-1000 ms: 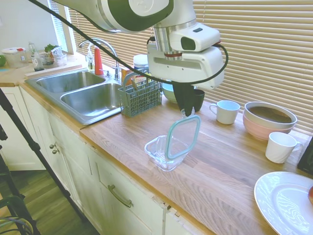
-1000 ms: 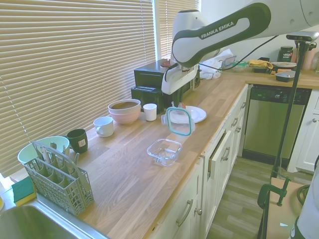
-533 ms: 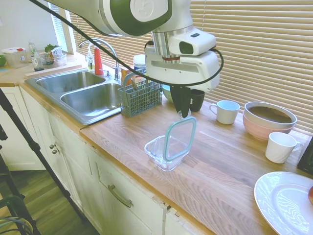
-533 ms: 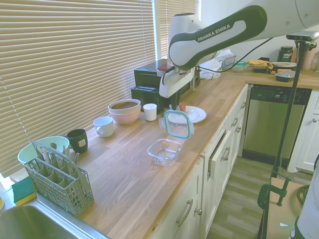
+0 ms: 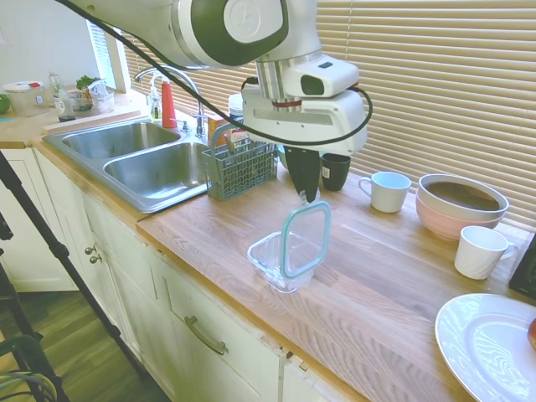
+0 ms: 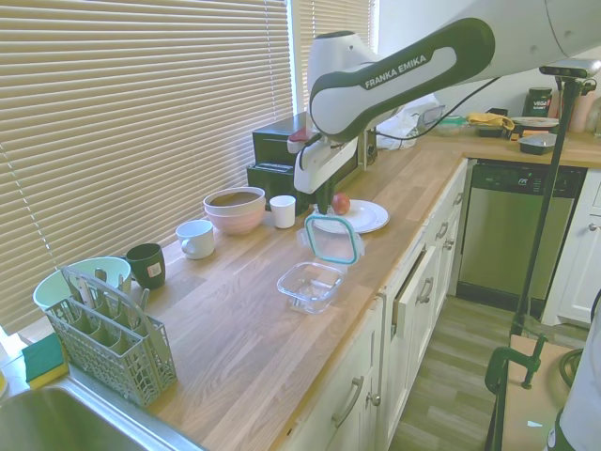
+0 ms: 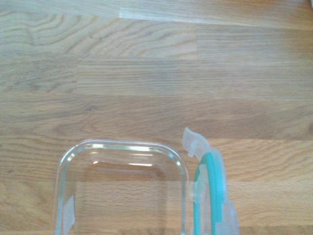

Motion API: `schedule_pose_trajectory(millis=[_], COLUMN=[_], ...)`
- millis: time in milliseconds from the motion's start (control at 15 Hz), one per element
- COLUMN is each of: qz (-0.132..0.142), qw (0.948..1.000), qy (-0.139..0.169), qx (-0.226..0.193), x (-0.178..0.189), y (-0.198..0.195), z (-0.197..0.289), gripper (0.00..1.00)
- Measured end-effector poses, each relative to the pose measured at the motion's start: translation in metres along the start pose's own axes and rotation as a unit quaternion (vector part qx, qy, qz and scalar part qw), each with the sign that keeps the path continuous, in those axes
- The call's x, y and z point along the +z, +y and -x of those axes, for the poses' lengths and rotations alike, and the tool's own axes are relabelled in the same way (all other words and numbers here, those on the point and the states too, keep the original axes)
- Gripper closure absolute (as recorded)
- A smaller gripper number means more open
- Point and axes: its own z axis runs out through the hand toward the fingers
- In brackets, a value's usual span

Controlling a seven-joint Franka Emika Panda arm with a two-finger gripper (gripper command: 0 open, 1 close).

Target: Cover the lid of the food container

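1. Gripper [image 5: 306,194]: jaws closed on the top edge of the lid [image 5: 303,239], which hangs on edge, nearly upright.
2. The fingertips are dark and partly masked by the lid's tab; their exact gap is hard to read.
3. Container [image 6: 309,285]: open, on the counter [image 5: 394,285], directly below the lid's lower edge; whether they touch cannot be told.
4. Wrist view: container rim [image 7: 122,147] beside the teal lid edge [image 7: 211,196].

Bare countertop [image 5: 377,276] around food container [image 5: 275,261]; mugs [image 5: 389,191] well behind.
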Motion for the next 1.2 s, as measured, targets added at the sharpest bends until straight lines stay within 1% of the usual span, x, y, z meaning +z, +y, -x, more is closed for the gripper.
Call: schedule_pose_trajectory(millis=[267,800,1000,1200], qz=[0.019,0.054,0.06,0.057], qw=[0.9996,0.9973,0.9963,0.9956], qy=[0.011,0.009,0.017,0.024], qx=[-0.018,-0.049,-0.059,-0.069], x=[0.006,0.045,0.05,0.062], y=[-0.031,-0.098,-0.112,-0.118], z=[0.012,0.054,0.065,0.082], gripper=[1.0,1.0,1.0,1.0])
